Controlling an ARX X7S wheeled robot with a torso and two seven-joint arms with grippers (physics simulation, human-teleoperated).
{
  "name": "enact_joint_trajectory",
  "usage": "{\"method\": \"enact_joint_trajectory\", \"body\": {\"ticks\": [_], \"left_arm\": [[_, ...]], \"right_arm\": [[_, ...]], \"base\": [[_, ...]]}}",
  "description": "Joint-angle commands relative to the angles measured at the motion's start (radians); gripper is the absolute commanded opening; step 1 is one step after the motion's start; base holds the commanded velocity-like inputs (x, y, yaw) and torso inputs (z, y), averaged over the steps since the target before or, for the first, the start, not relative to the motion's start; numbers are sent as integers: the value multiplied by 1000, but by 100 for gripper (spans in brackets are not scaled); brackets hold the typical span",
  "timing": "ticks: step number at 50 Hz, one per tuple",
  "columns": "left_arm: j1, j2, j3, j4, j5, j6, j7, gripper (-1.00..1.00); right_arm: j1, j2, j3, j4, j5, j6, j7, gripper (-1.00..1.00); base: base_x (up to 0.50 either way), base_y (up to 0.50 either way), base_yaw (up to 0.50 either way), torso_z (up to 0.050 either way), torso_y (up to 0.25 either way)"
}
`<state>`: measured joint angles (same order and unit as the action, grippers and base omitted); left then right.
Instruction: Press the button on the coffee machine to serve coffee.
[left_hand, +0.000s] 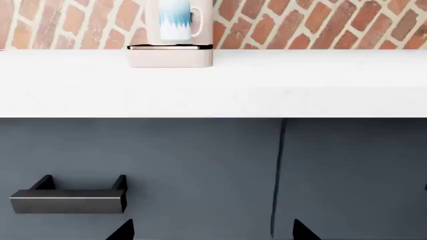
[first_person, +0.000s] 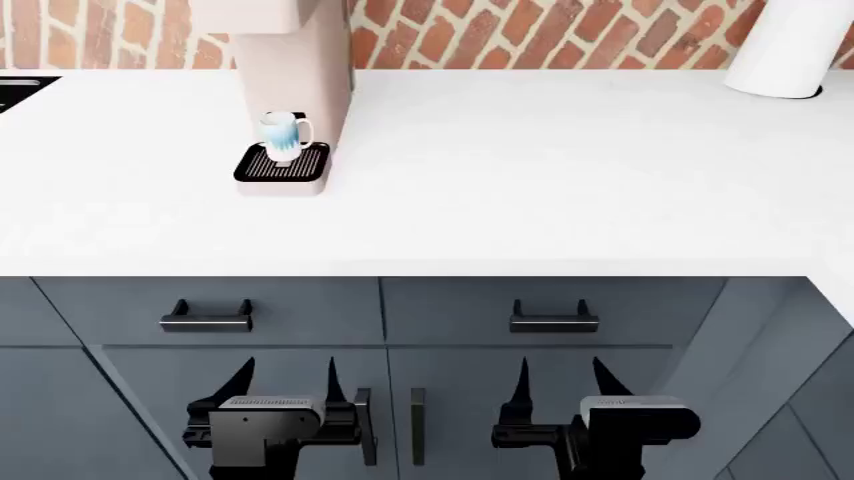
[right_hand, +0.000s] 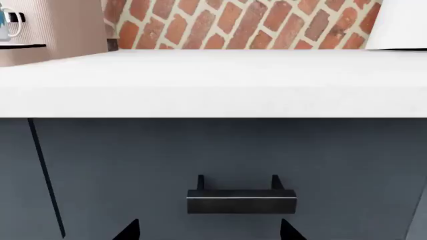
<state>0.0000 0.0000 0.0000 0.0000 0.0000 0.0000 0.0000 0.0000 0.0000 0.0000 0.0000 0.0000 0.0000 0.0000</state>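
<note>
Beige coffee machine (first_person: 300, 60) with mug (first_person: 280, 135) on white tabletop (first_person: 534, 170).
Left pincer (first_person: 284, 385) and right pincer (first_person: 561, 382) hang below, fingers spread, holding and touching nothing.

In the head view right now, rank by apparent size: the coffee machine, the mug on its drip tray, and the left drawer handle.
1. coffee machine
2. left drawer handle
3. mug, close to the handle in apparent size, and farther from the camera.
</note>
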Motion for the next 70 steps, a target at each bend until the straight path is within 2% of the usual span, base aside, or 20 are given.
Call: {"method": "enact_joint_trajectory", "body": {"ticks": [1, 30, 70], "left_arm": [[1, -16, 22, 0, -14, 1, -16, 100], [-8, -71, 99, 5, -67, -31, -94, 100], [-13, -117, 143, 0, -113, -24, -136, 100]], "right_arm": [[0, 16, -23, -2, 14, 2, 17, 100], [-1, 84, -110, -13, 35, -7, 80, 100], [6, 125, -159, -10, 51, -11, 140, 100]], "base": [[0, 0, 0, 0, 0], [0, 2, 0, 0, 0], [34, 379, 0, 0, 0]]}}
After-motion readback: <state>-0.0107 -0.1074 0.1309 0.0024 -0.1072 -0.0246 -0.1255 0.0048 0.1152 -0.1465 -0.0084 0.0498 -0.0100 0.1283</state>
